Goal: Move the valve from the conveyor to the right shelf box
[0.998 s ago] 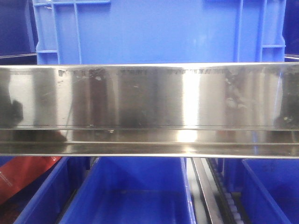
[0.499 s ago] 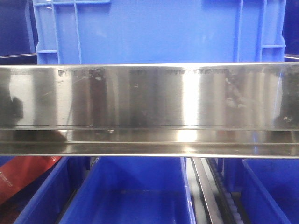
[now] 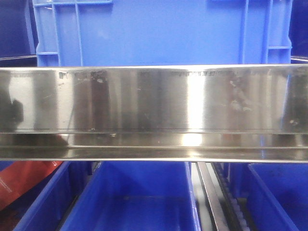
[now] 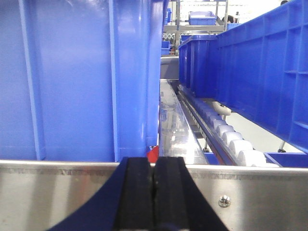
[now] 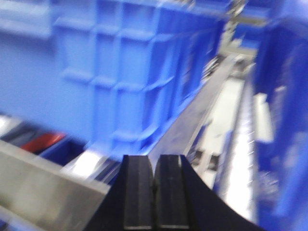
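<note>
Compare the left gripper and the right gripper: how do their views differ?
The left gripper appears in a sharp picture, facing a steel rail squarely; the right gripper appears in a blurred picture, angled along a blue crate. Both are black, shut and hold nothing.

Warehouse or factory storage area: blue plastic crates point(image 3: 163, 31) on stainless steel shelving point(image 3: 154, 103), with roller tracks point(image 4: 231, 139) between racks.
</note>
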### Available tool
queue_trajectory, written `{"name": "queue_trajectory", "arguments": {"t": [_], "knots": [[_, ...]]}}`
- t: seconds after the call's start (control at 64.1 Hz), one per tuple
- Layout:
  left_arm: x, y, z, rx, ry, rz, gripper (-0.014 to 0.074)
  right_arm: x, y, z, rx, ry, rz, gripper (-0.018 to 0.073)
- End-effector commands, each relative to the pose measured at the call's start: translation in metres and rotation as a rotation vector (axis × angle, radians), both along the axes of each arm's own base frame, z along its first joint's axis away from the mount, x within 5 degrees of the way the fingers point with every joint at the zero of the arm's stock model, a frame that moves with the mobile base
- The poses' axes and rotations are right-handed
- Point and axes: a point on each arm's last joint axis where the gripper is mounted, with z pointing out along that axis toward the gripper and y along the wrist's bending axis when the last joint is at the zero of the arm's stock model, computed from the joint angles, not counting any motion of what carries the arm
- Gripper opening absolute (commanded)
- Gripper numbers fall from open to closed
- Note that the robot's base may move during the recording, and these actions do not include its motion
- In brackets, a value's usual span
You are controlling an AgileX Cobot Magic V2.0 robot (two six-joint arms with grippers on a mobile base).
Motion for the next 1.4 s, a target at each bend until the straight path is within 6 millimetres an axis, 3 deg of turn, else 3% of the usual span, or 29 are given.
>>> {"name": "queue_trajectory", "arguments": {"t": [0.0, 0.125, 0.296, 0.577, 1.388], "knots": [[-0.001, 0.000, 0.003, -0.009, -0.028, 0.000, -0.0111, 0.002, -0.005, 0.004, 0.008, -0.056, -0.080, -0.0162], [-0.001, 0.000, 0.003, -0.009, -0.028, 0.000, -0.0111, 0.003, -0.012, -0.004, 0.017, -0.089, -0.196, -0.0162], [-0.001, 0.000, 0.003, -0.009, -0.028, 0.000, -0.0111, 0.000, -0.020, -0.036, 0.094, -0.131, -0.313, -0.0162], [-0.001, 0.000, 0.003, -0.009, -0.028, 0.000, -0.0111, -0.003, -0.021, -0.078, 0.091, -0.115, -0.331, -0.0162], [-0.001, 0.000, 0.003, -0.009, -0.028, 0.000, -0.0111, -0.003, -0.022, -0.080, 0.073, -0.123, -0.333, -0.0162]]}}
